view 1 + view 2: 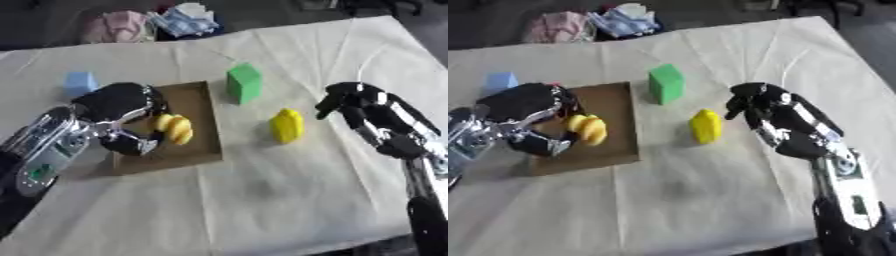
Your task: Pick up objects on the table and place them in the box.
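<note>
- Left eye view: flat brown cardboard box (197,102) lies left of centre on the cream-covered table (262,200)
- Left hand (122,107) sits over the box's left part, fingers curled toward a yellow lumpy object (175,128); thumb below, fingers above, object at the fingertips. Looks pinched, but contact is not clearly visible
- The yellow lumpy object is within the box outline, right of the hand
- Green block (244,83) stands upright on the cloth just right of the box's far corner, not touching it
- Yellow object (287,126) stands on the cloth between the box and the right hand, apart from both
- Light blue cube (80,83) on the cloth up-left of the box, beside the left hand's back
- Right hand (372,115) is right of the yellow object, fingers bent downward, holding nothing, not touching it
- Bundled cloths (153,24) lie beyond the table's far edge
- Right eye view: same layout. Right hand (776,117) has fingers curled, tips well above the cloth, gap to the yellow object (706,126) clearly visible
- Left hand (522,107) covers the box's left edge (614,105); blue cube (500,80) partly behind it
</note>
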Robot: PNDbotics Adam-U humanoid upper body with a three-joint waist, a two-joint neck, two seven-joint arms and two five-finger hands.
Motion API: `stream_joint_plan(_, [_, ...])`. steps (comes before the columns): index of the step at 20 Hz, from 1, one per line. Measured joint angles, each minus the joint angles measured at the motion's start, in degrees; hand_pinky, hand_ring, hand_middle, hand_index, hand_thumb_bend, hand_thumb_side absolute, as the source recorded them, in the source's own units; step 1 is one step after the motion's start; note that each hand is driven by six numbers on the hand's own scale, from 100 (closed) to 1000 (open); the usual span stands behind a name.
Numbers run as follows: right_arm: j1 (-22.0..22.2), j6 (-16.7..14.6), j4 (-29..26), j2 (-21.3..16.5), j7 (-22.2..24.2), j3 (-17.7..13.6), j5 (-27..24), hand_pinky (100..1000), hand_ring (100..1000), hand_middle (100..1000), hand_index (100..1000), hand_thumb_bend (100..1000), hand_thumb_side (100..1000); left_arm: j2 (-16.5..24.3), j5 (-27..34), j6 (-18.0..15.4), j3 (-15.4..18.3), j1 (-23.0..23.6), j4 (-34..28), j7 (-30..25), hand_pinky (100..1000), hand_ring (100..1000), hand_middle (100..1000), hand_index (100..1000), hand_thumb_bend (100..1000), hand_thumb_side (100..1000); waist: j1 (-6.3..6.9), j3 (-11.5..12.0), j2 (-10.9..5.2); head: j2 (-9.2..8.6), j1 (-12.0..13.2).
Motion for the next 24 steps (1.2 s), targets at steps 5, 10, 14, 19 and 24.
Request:
stream_joint_plan(5, [-0.24, -0.13, 0.11, 0.0, 0.13, 0.01, 0.0, 827, 645, 655, 825, 100, 428, -1.76, 0.11, -0.28, -0.6, -0.19, 3.15, 0.35, 680, 634, 628, 775, 100, 203, -0.02, -0.12, 0.0, 0.0, 0.05])
stream_joint_plan(10, [-0.27, -0.34, 0.36, 0.0, 0.34, 0.01, 0.0, 838, 646, 654, 825, 100, 428, -2.24, 1.32, -0.4, -0.79, -0.17, 4.21, 0.61, 736, 731, 724, 832, 100, 418, -0.02, -0.02, 0.0, 0.0, 0.05])
stream_joint_plan(14, [-0.27, -0.37, 0.44, 0.0, 0.36, 0.01, 0.0, 838, 645, 655, 825, 100, 428, -2.16, 1.8, -0.4, -0.65, -0.09, 4.06, 0.93, 772, 772, 775, 860, 103, 530, -0.02, 0.3, 0.01, 0.0, 0.03])
stream_joint_plan(19, [-0.27, -0.38, 0.45, 0.0, 0.36, -0.01, 0.0, 838, 645, 654, 825, 100, 430, -1.11, 1.99, -0.24, -0.18, 0.37, 3.07, 0.49, 799, 805, 837, 902, 141, 597, -0.02, 0.44, 0.01, 0.0, 0.01])
stream_joint_plan(24, [-0.27, -0.38, 0.45, 0.0, 0.36, -0.01, 0.0, 839, 645, 654, 825, 100, 431, -0.7, 1.85, -0.3, -0.03, 0.48, 2.55, -0.51, 849, 863, 896, 942, 240, 684, -0.02, 0.6, 0.01, 0.0, -0.04])
